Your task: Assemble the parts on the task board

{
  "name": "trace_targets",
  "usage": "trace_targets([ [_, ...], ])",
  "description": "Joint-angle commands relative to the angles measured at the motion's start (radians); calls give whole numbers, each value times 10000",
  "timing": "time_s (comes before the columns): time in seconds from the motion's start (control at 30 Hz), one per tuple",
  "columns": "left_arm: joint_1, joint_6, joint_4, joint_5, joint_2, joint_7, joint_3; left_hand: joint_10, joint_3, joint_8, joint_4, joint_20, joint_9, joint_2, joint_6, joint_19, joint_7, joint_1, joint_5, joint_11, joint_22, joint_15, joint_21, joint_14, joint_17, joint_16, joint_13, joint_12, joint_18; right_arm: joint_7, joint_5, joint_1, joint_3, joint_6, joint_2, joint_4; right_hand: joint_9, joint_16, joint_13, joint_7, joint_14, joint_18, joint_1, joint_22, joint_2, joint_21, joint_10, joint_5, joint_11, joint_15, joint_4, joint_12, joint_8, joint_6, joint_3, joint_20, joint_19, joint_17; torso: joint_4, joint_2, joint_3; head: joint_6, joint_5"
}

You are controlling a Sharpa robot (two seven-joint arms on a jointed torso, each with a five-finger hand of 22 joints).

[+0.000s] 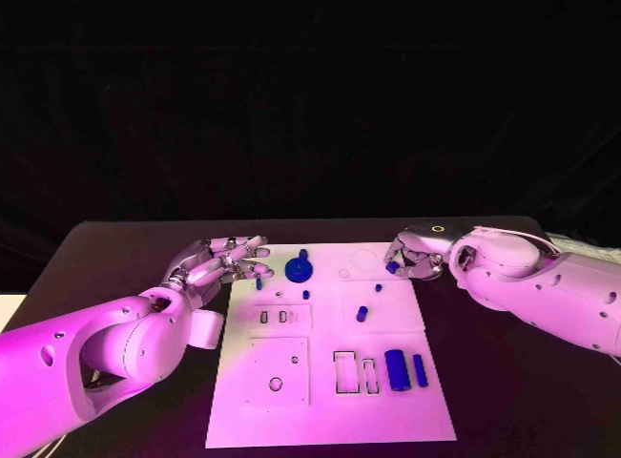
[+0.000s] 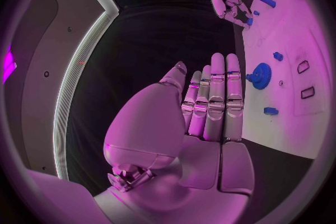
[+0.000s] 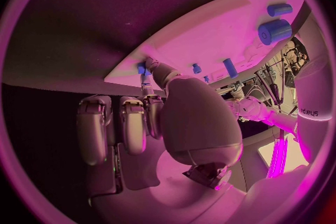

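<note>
The black table (image 1: 132,248) carries the white task board (image 1: 331,382) lengthwise down its middle, and the board is where the trouble would start: it lies loose on the table as far as I can see, so a push from either of my hands at its far end could slide or twist it and throw off every slot I aim for.

My right hand (image 1: 415,261) sits at the board's far right corner, thumb and a finger closed on a small blue part (image 3: 142,69) right at that corner's edge. The pinch looks shallow (little of the part is visible past my fingertips), so I judge it could slip out and roll off the edge onto the table.

My left hand (image 1: 225,261) hovers along the board's far left edge, released, fingers straight and together, holding nothing. It is near the blue gear (image 1: 300,268) and the small peg (image 1: 259,282) by that edge; a careless sweep could knock either over.

Toward the near right corner the large blue cylinder (image 1: 397,369) and the slimmer blue bar (image 1: 421,370) lie beside empty rectangular slots, and a short blue piece (image 1: 362,313) lies mid-board. A jolt to the board would likely set the round ones rolling.
</note>
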Motion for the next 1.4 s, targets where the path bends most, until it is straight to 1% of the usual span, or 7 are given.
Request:
trace_targets([
  [0.03, 7, -50, 32, -3, 6, 0, 6, -62, 60, -67, 6, 22, 14, 64, -24, -4, 13, 85, 42, -11, -9, -14, -47, -41, 21, -50, -13, -47, 117, -155, -62, -136, -111, 845, 39, -80, 11, 22, 2101, 34, 1054, 20, -32, 1959, -50, -42, 713, -31, 48, -5, -10, -5, -7, 22, -62, 17, 713, 2596, 8, 3, 4, -16, 9],
  [0.2, 8, -113, 29, -3, -1, -31, 6, -62, 68, -67, 2, 21, 14, 69, -24, -2, 12, 91, 43, -13, -9, -15, -46, -39, 24, -51, -14, -47, 117, -160, 12, -132, -116, 938, 55, -96, 12, 25, 2105, 44, 1055, 19, -33, 1964, -47, -40, 716, -58, 54, -2, 29, 2, -4, 37, -100, 21, 715, 2601, 2, 3, 2, -32, 18],
  [0.5, 8, -184, 38, -3, -11, -78, 7, -61, 95, -66, -9, 16, 15, 87, -21, 4, 8, 112, 44, -16, -8, -20, -42, -31, 35, -56, -15, -48, 119, -180, 345, -122, -121, 1258, 70, -98, 15, 29, 2107, 82, 1057, 16, -203, 1979, -35, -36, 718, -3, 90, 26, 433, 2, -3, 136, -437, 49, 723, 2608, 3, 8, 2, -65, 6],
  [0.67, 8, -233, 38, -3, -14, -103, 7, -61, 95, -66, -9, 16, 15, 87, -21, 4, 8, 112, 44, -16, -8, -20, -42, -31, 35, -56, -15, -48, 119, -195, 477, -116, -124, 1326, 69, -103, 3, 22, 2096, 111, 1055, 19, -218, 1969, -33, -42, 710, -28, 112, 37, 532, -25, -26, 91, -523, 57, 718, 2597, 1, -3, 6, -75, 20],
  [0.93, 8, -241, 40, -269, -4, -225, 7, -71, 156, -70, -47, 6, 13, 104, -27, 14, 7, 171, 46, -19, -8, -28, -34, -25, 59, -73, -22, -57, 119, -188, 822, -100, -125, 1318, 66, -200, -1, 26, 2094, 216, 1056, 17, -245, 1976, -32, -43, 706, -83, 261, 137, 905, -39, -22, 13, -925, 128, 720, 2603, -7, 1, 13, -51, -14],
  [1.07, 8, -277, 38, -329, -2, -264, 7, -75, 178, -73, -61, 2, 12, 110, -30, 17, 8, 192, 45, -19, -8, -30, -32, -23, 67, -79, -25, -61, 118, -197, 900, -96, -125, 1322, 68, -210, 1, 27, 2093, 246, 1056, 18, -239, 1975, -37, -45, 704, -116, 321, 188, 1025, -45, -20, 17, -1068, 169, 719, 2604, -15, 0, 10, -74, -1],
  [1.4, 8, -330, 28, -365, 13, -313, 7, -81, 215, -75, -89, -4, 12, 115, -33, 20, 9, 230, 46, -20, -7, -33, -27, -20, 80, -89, -29, -66, 118, -200, 982, -97, -127, 1359, 113, -317, 13, 32, 2099, 303, 1058, 16, -205, 1983, 34, -42, 707, -120, 427, 274, 1252, -34, -1, 89, -1277, 247, 723, 2614, 6, -2, 9, -77, 3],
])
